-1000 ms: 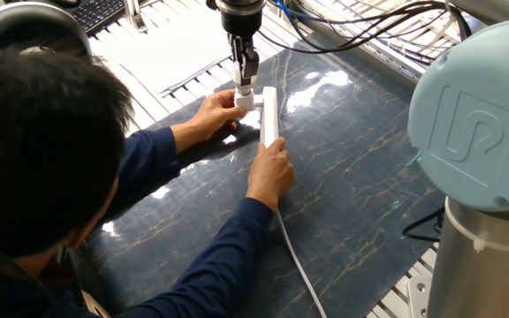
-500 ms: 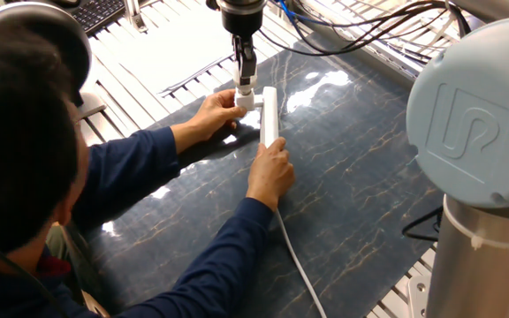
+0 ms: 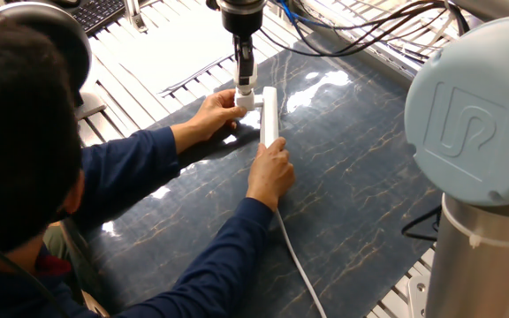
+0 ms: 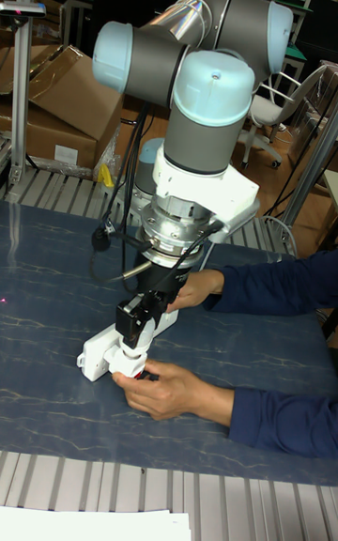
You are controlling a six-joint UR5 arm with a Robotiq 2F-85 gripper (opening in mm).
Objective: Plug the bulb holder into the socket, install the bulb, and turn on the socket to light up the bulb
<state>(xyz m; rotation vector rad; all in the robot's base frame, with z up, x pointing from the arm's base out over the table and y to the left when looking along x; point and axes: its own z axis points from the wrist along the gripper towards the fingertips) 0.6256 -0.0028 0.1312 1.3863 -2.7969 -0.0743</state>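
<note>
My gripper [image 3: 246, 86] points straight down near the far end of the socket [image 3: 269, 115], a long white strip lying on the dark mat. Its fingers are shut on the white bulb in a small white cube-like piece, the bulb holder [image 3: 246, 100], which sits against the strip's left side. In the tall fixed view the gripper [image 4: 132, 342] is low over the socket [image 4: 92, 354] with the white bulb holder [image 4: 122, 361] under its tips. A person's one hand [image 3: 212, 113] touches the holder, the other hand [image 3: 270, 172] presses on the strip's near end. The bulb shows between the fingers.
The person's head and blue-sleeved arms [image 3: 148, 177] fill the left and front. The strip's white cord [image 3: 297, 261] runs to the front edge. The arm's grey-blue joint [image 3: 471, 115] blocks the right side. Cables [image 3: 360, 26] hang at the back. The dark marbled mat [image 3: 369, 203] covers the table.
The person's head has shifted left and higher in the picture. The gripper, the holder, the strip and both hands stay where they were.
</note>
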